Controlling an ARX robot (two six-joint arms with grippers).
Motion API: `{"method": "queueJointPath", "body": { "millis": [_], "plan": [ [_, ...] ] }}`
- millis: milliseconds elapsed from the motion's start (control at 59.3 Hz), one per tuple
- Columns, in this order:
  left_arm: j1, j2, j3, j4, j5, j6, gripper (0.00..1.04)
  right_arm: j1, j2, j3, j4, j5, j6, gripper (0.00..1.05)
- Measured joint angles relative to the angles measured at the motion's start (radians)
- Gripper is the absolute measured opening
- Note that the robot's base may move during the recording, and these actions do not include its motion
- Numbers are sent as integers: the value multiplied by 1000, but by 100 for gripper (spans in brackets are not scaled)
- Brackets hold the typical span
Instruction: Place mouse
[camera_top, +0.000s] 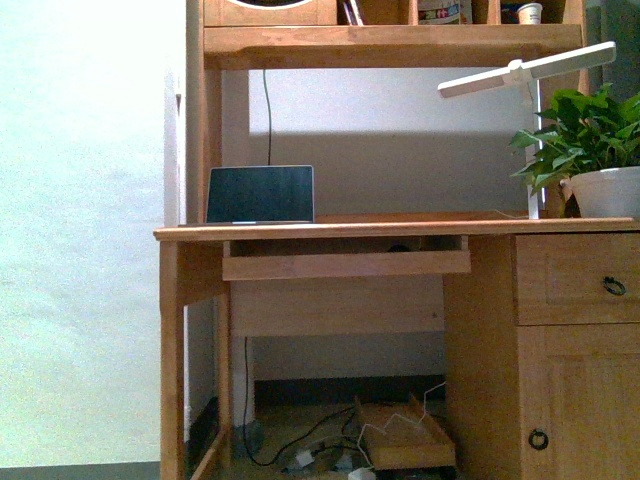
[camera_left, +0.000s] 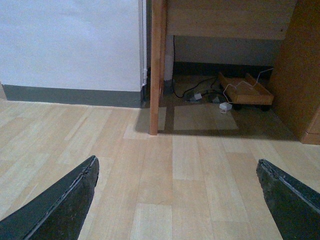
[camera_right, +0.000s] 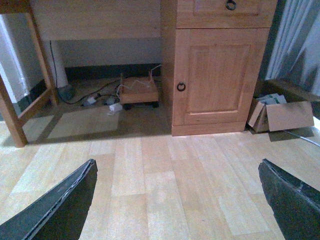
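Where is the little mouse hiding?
The mouse shows in the front view as a dark bump on the pull-out tray under the desktop, below and right of the laptop.

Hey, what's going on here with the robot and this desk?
Nothing is being handled right now. The left gripper and the right gripper are both open and empty, held low over the wooden floor in front of the desk. A laptop stands open on the desk. The mouse seems to be the small dark shape on the pull-out tray, though it is too small to be sure.
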Motion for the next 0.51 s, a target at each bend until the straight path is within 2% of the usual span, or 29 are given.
{"method": "queueJointPath", "body": {
  "millis": [506],
  "plan": [
    [0, 0, 0, 0, 0, 0, 97, 0, 0, 0, 0, 0, 0, 97]
  ]
}}
